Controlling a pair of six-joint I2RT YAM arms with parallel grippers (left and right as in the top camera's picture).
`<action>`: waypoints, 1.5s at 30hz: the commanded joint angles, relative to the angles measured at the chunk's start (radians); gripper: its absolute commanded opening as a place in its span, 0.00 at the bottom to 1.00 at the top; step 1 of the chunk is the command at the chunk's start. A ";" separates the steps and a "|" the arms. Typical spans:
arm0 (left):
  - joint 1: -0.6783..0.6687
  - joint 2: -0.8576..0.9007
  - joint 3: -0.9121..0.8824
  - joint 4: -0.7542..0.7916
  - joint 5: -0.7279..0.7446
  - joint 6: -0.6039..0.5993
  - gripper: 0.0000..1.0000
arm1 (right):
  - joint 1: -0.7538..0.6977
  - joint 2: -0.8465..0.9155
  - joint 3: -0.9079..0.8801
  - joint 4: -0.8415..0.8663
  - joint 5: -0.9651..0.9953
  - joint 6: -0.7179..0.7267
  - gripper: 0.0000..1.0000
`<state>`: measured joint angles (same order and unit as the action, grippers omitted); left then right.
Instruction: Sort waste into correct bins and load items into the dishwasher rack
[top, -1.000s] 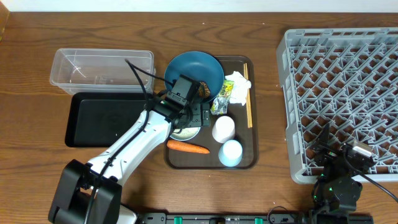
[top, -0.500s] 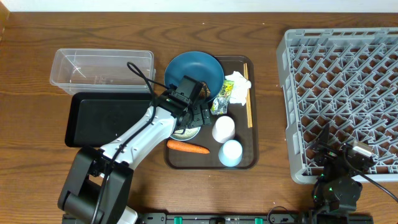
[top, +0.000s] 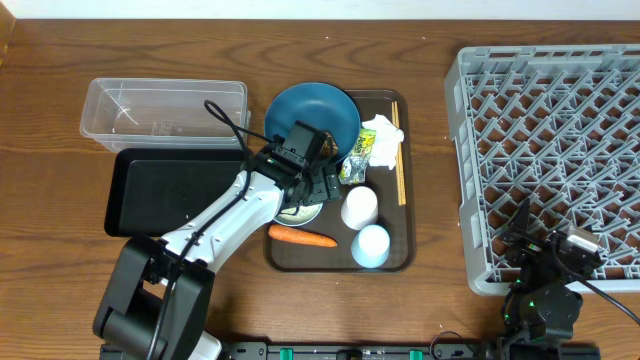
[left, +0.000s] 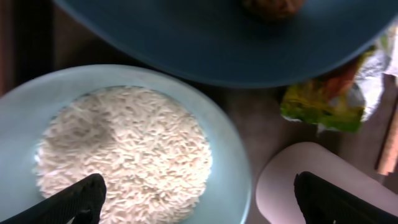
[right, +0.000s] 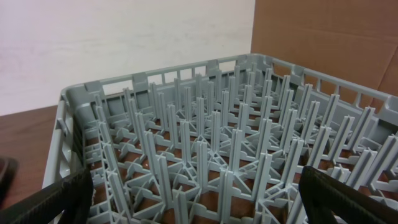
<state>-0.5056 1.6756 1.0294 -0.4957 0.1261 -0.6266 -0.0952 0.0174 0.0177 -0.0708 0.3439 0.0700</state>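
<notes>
dark brown wood-grain worktop (top: 60, 280) carries everything in view. the left tool (top: 322, 186) hangs with its two black fingers spread wide and nothing between them, above the white bowl with a light blue inside (left: 233, 155). that bowl sits at the left edge of the large brown serving tray (top: 398, 235), and loose white rice (left: 124, 149) lies heaped in it. in the wrist view one fingertip is over the bowl's left part. the other is over a small pale cup (top: 359, 207) just beside the bowl, near the serving tray's middle. a second small pale cup (top: 371, 245) stands close to the first, toward the serving tray's near edge. a long orange carrot (top: 300, 237) lies along that near edge, on the left.

the big dark-blue round plate (top: 315, 112) fills the serving tray's far left corner, its rim close to the bowl, with a small brown food lump (left: 273, 6) on it. a green-yellow wrapper (top: 357, 160) and crumpled white tissue (top: 385, 135) lie toward the serving tray's far right. thin wooden chopsticks (top: 399, 150) run along its right edge.

just left of the serving tray are a shallow black rectangular tray (top: 170, 190) and, farther back, a clear plastic rectangular tub (top: 160, 110). well to its right stands the large square grey plastic rack (top: 560, 130). the right tool (right: 199, 199) is at the rack's near side, its fingers spread wide and empty.
</notes>
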 joint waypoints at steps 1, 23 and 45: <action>-0.018 0.000 0.022 0.005 0.021 0.031 0.98 | -0.003 -0.002 0.006 -0.016 -0.011 -0.003 0.99; -0.052 0.006 0.022 0.016 -0.112 0.011 0.81 | -0.003 -0.002 0.006 -0.016 -0.011 -0.003 0.99; -0.088 0.050 0.022 0.023 -0.120 -0.003 0.64 | -0.003 -0.002 0.006 -0.016 -0.011 -0.003 0.99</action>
<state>-0.5919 1.7214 1.0294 -0.4702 0.0235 -0.6323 -0.0952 0.0174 0.0177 -0.0708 0.3439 0.0700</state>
